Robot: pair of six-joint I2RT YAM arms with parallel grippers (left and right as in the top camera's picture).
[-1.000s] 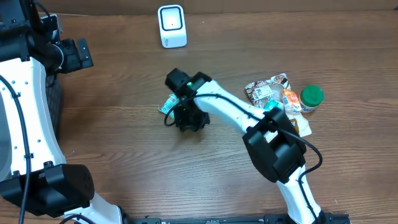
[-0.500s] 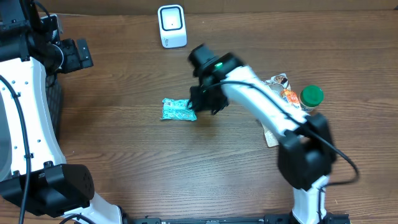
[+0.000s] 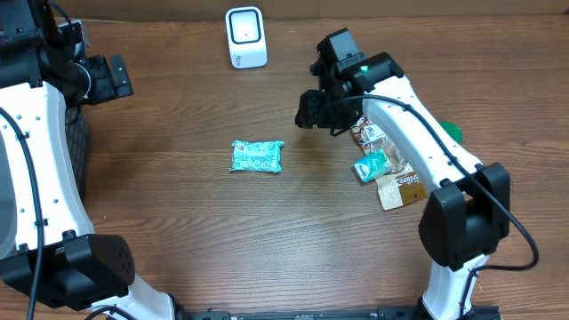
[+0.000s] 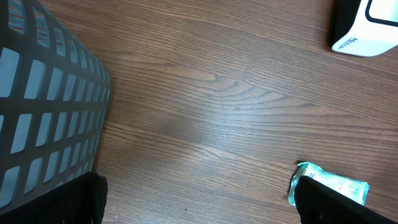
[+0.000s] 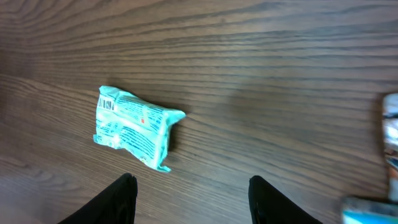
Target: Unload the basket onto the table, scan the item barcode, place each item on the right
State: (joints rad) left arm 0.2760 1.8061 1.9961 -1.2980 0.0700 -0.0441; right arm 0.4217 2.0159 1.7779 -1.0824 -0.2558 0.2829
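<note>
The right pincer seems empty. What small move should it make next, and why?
Probably shift the right pincer over the pile of packets and lower it onto one. Its jaws are open and hold nothing, the teal packet lies free on the table, and the pile sits just beside the pincer.

We let the packet go and pulled back

Our right end effector, over the teal packet a second ago, has swung away toward the pile of snack packs with its jaws wider, leaving the packet alone on the desk.
</note>
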